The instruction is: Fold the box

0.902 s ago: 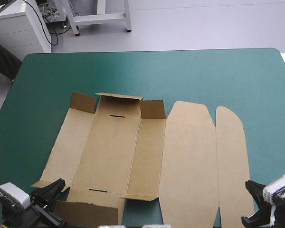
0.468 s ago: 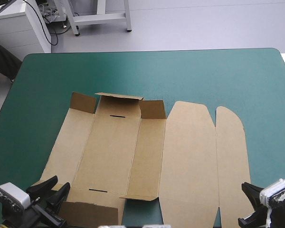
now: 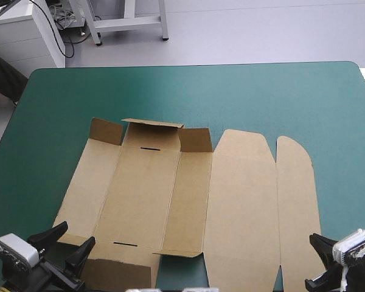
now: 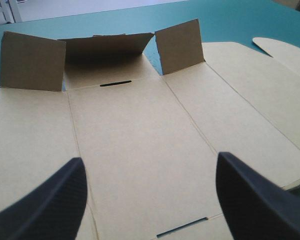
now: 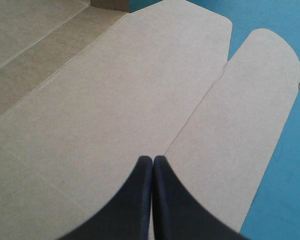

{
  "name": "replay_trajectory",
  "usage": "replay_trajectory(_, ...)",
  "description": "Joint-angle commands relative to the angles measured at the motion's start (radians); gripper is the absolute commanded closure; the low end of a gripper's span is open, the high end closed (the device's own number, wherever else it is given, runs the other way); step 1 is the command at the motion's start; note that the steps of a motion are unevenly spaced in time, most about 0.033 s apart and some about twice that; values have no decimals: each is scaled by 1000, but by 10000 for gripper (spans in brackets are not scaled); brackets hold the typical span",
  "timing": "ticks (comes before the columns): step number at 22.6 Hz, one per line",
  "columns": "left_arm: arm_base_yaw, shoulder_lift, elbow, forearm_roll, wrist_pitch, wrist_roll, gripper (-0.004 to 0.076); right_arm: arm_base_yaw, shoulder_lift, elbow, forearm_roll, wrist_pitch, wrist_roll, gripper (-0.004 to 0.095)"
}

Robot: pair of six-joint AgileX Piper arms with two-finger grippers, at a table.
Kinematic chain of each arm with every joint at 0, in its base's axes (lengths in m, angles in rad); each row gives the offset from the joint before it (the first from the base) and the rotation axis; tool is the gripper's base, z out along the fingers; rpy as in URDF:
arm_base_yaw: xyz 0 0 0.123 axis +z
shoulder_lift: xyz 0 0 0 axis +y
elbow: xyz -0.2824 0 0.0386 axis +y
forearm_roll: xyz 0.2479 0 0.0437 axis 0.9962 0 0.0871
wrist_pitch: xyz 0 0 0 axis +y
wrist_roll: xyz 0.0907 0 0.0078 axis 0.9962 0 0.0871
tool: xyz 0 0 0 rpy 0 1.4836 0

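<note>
The left gripper was found at the near left corner of the table, its black fingers set wide apart and holding nothing. It was placed over the near left corner of the box. Whether it touched the board could not be told.

The box was found laid out as a brown cut sheet on the teal-green cover, at the middle of the table and reaching its near edge. The left part of the sheet was seen as three long panels side by side. In the middle panel, a narrow slot was noted near the far end and another near the near end. At the far end, three short flaps were raised: a left flap, a middle flap leaning inward, and a right flap. At the near end, one flap was partly lifted beside the left gripper.

To the right, the wide lid panel and a narrow rounded strip were seen lying flat.

The right gripper was found at the near right, its fingers pressed together in a point with nothing between them, over the crease joining lid panel and strip.
</note>
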Motion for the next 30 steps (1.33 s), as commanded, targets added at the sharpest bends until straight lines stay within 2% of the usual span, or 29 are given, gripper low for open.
replay_trajectory(1,-9,53,-67,41,-70,-13,230,-4,13,-24,6,-68,-3,927)
replay_trajectory(4,-9,139,-133,106,-44,-55,230,-4,13,-24,16,-68,-3,927)
replay_trajectory(7,-9,342,-258,263,16,-175,230,-4,13,-24,23,-68,-10,927)
replay_trajectory(9,-9,470,-336,339,53,-201,230,-4,13,-24,29,-68,-12,927)
replay_trajectory(13,-9,635,-429,391,79,-203,230,-4,13,-24,29,-68,-12,926)
replay_trajectory(17,-7,846,-573,547,184,-205,231,-4,13,-24,31,-68,-12,927)
replay_trajectory(20,80,937,-633,611,217,-183,234,-4,13,-24,33,-68,-12,927)
replay_trajectory(25,420,1028,-662,395,189,45,249,-4,13,-24,33,-68,-12,927)
replay_trajectory(27,613,1082,-662,138,188,219,248,-4,13,-24,33,-68,-12,928)
replay_trajectory(30,785,1146,-656,-165,231,442,248,-4,13,-24,33,-68,-12,928)
